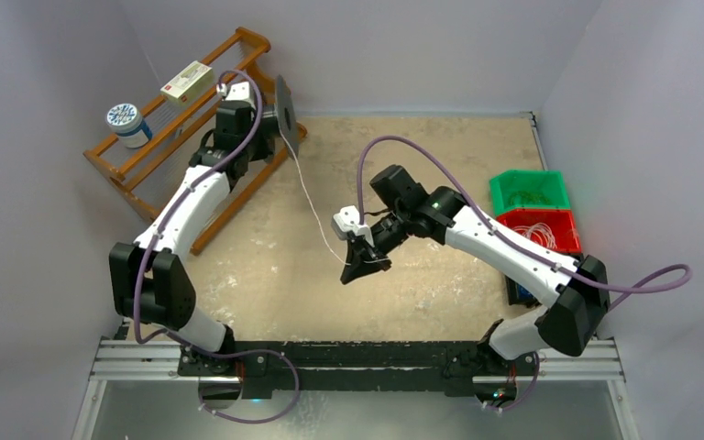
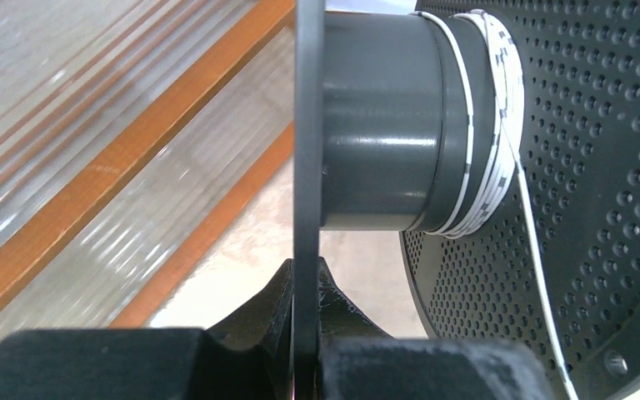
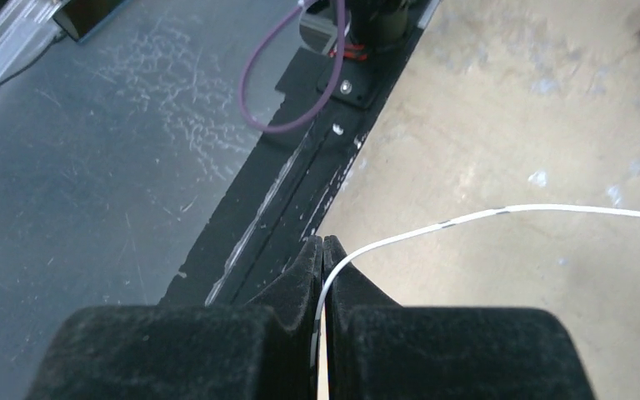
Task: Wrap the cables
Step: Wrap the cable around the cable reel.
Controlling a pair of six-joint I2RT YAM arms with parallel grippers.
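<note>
I had the left gripper clamped on the thin plain rim of the dark grey plastic spool, with the rim standing edge-on between its 2 fingers. The spool's hub ran crosswise in front of that gripper and off to its right, ending at the perforated dark flange. The thin white cable lay in a few turns on the hub. They were bunched at the end far from the fingers, hard against the perforated flange. 1 strand left the windings and dropped past that flange's face.

The right gripper was closed on the cable. The strand came out between its fingertips, curved, and ran away to that gripper's right over the pale mottled tabletop. From overhead it stretched as 1 slightly slack line between the 2 tools, so the spool lay along the cable's long axis, ahead of the right gripper.

I judged the wrap well along. The next move turned on the right gripper carrying its held end around the hub, across the hub's axis, with the left one steadying the spool.
</note>
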